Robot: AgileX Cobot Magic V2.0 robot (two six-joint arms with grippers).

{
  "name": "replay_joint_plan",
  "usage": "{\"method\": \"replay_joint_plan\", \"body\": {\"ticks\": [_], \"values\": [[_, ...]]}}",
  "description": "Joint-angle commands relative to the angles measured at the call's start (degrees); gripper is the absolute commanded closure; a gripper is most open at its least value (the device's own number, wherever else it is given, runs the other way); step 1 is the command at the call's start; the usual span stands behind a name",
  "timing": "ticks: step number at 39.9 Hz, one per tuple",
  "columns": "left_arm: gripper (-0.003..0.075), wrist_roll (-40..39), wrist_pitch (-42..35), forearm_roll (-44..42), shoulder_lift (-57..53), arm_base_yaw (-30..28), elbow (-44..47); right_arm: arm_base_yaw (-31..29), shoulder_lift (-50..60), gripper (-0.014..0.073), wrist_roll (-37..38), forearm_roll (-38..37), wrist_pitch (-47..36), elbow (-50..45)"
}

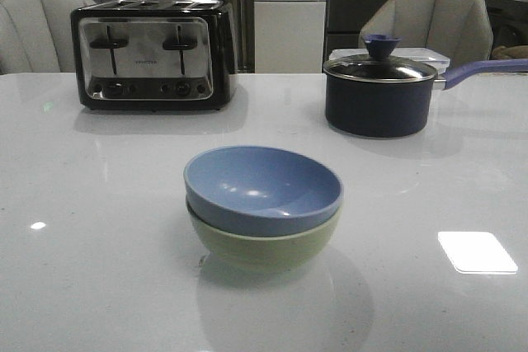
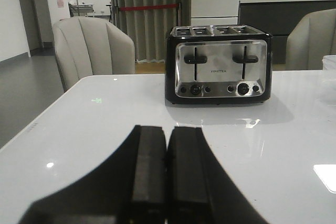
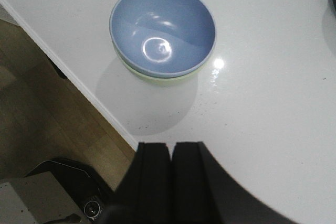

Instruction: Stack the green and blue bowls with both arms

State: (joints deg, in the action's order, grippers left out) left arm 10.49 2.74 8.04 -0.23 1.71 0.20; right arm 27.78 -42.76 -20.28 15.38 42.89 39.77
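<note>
The light blue bowl sits nested inside the pale green bowl near the table's front middle. The right wrist view shows the blue bowl from above, with a sliver of the green bowl under it. My right gripper is shut and empty, apart from the bowls, above the table's front edge. My left gripper is shut and empty, low over the table and facing the toaster. Neither arm shows in the front view.
A black-and-chrome toaster stands at the back left, also in the left wrist view. A dark navy lidded saucepan stands at the back right, its handle pointing right. Chairs stand behind the white table. Wooden floor lies beyond the table's edge.
</note>
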Motion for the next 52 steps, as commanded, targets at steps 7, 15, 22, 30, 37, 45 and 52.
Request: {"method": "replay_joint_plan", "body": {"ticks": [7,15,22,30,37,45,52], "values": [[0.0623,-0.4,-5.0,0.5,-1.2,0.8,0.2,-0.3,0.3,0.054,-0.6,0.1,-2.9,1.5],[0.0623,-0.4,-5.0,0.5,-1.2,0.8,0.2,-0.3,0.3,0.054,-0.6,0.1,-2.8,1.5],[0.0623,-0.4,-5.0,0.5,-1.2,0.8,0.2,-0.3,0.3,0.054,-0.6,0.1,-2.8,1.5],[0.0623,-0.4,-5.0,0.5,-1.2,0.8,0.2,-1.4,2.2,0.054,-0.6,-1.1,-3.5,0.8],[0.0623,-0.4,-5.0,0.5,-1.2,0.8,0.2,-10.9,11.5,0.054,-0.6,-1.4,-12.7,-6.4],[0.0623,-0.4,-5.0,0.5,-1.2,0.8,0.2,-22.8,28.1,0.054,-0.6,-1.4,-24.8,-20.3],[0.0623,-0.4,-5.0,0.5,-1.2,0.8,0.2,-27.8,39.2,0.054,-0.6,-1.4,-32.1,-31.0]]}}
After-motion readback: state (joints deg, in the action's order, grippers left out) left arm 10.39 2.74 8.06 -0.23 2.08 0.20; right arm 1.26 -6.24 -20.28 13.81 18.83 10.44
